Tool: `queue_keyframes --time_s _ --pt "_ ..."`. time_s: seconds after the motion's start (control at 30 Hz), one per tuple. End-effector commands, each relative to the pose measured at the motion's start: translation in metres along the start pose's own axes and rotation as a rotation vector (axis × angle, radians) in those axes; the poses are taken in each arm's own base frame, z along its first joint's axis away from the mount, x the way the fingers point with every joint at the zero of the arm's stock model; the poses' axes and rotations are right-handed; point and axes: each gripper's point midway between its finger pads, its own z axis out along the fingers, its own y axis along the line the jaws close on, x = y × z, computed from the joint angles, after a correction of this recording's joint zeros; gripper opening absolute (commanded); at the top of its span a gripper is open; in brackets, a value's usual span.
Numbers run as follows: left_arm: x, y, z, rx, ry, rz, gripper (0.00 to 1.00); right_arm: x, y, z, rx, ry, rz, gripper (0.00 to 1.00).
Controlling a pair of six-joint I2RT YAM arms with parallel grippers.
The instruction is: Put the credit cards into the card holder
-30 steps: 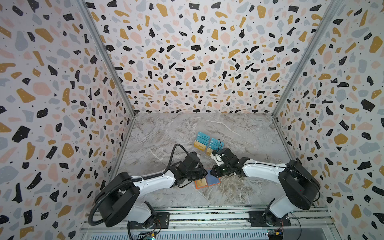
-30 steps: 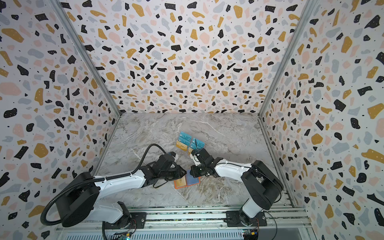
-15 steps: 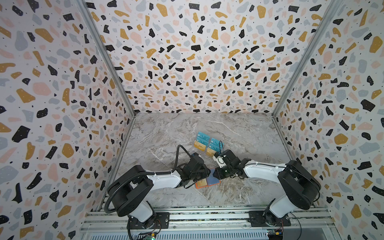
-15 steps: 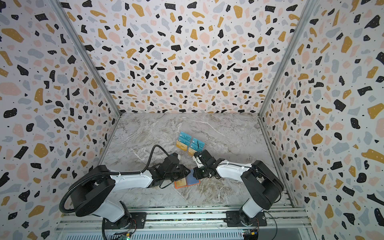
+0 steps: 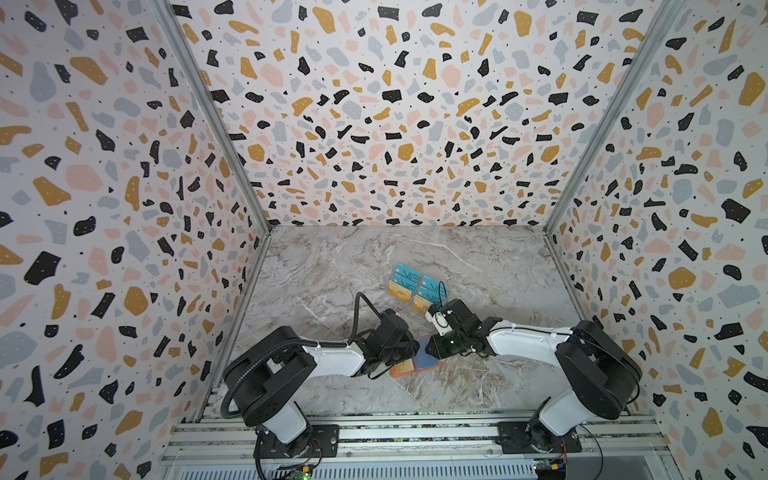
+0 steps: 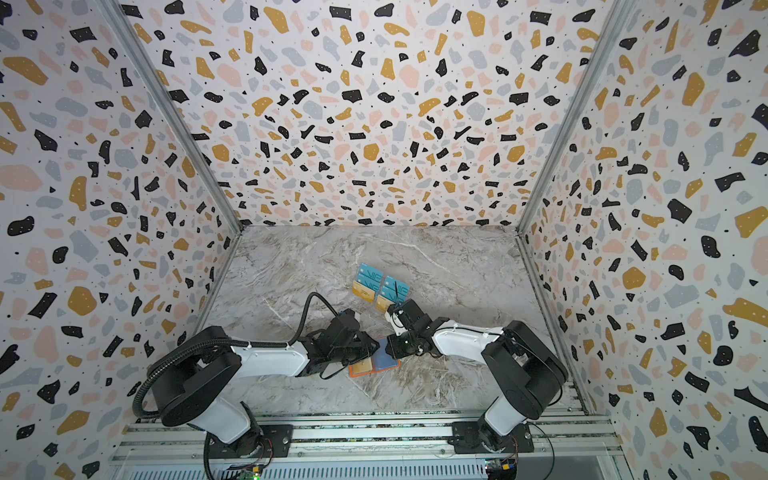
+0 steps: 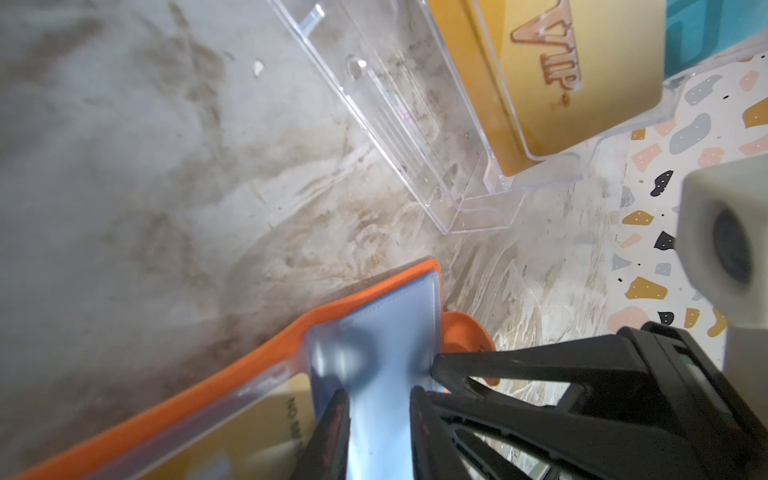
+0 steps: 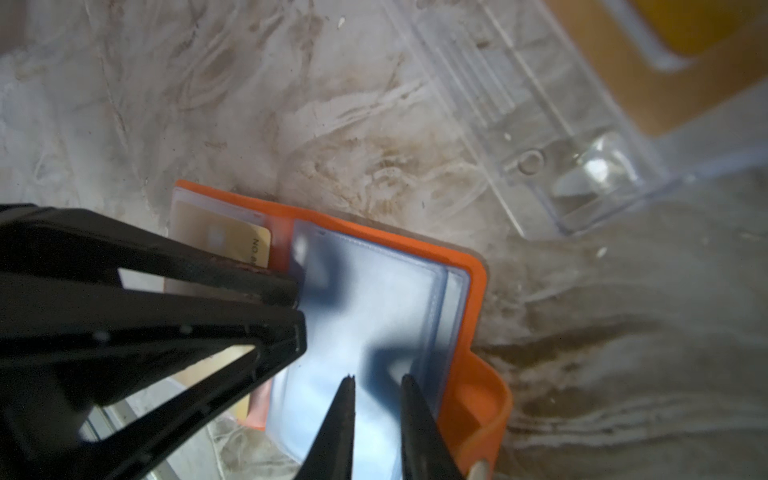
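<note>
- On the marbled counter point(image 5: 332, 270), toward its front, the orange card holder point(image 8: 476, 291) lies open and flat between the two arms.
- We see a gold card point(image 8: 232, 239) tucked into one pocket, and a blue-tinted sleeve point(image 8: 374, 299) covers the facing side.
- Left hand point(image 7: 379, 392): fingers a narrow gap apart, tips at the sleeve's edge.
- Right hand point(image 8: 378, 377): fingers likewise narrowly parted, tips at the same sleeve; we cannot tell whether they touch it.
- Just behind both hands, more credit cards point(image 5: 415, 286), teal and gold, stand in a clear rack point(image 7: 415, 124).
</note>
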Motion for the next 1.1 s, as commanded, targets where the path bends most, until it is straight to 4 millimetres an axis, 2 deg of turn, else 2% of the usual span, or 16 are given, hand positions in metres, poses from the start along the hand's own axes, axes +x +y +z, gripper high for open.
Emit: queue_keyframes --time_s 0.0,0.57,0.67,0.9,1.07 --pt "0.008 0.007 0.005 -0.001 0.023 -0.005 0.3 0.012 -0.009 -0.001 0.028 0.028 0.022 0.24" --pt "0.02 -0.005 -0.001 0.139 0.042 -0.116 0.3 0.016 -0.009 0.001 0.018 0.034 0.036 0.24" --pt "0.021 -0.003 -0.004 0.123 0.04 -0.116 0.31 0.017 -0.009 0.0 0.02 0.031 0.039 0.24" --pt "0.022 0.018 -0.01 0.042 0.011 -0.139 0.37 0.018 -0.01 0.001 0.019 0.03 0.04 0.24" --pt "0.023 0.016 -0.006 0.036 0.024 -0.117 0.43 0.018 -0.01 0.001 0.017 0.03 0.039 0.24"
